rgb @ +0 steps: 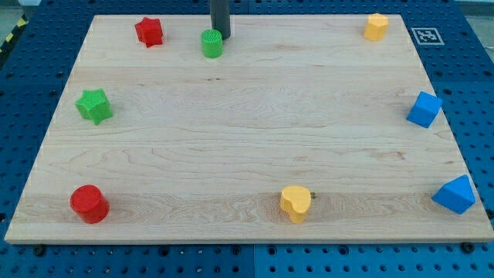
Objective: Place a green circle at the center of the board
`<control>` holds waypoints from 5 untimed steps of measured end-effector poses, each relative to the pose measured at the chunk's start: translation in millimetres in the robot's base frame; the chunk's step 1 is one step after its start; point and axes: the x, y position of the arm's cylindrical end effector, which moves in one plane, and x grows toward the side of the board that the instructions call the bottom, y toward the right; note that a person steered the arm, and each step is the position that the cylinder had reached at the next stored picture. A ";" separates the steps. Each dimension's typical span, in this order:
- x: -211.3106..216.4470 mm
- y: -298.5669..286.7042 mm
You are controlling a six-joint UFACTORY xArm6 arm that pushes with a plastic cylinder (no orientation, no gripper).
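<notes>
On wooden board (247, 116), scattered blocks.

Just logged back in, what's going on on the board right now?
My tip sits at the view's top, just up and right of the green circle, close enough that I cannot tell whether they touch. The circle is near the top edge of the board, far from the center. The other blocks lie around the edges.

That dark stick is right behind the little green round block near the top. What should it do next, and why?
Probably push toward the view's bottom and slightly right. My tip sits just above and right of the green circle, which stands near the top edge of the board, far from its center.
</notes>
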 end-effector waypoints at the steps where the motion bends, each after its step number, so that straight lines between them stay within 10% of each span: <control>1: 0.0 0.0; 5: 23.0 -41.9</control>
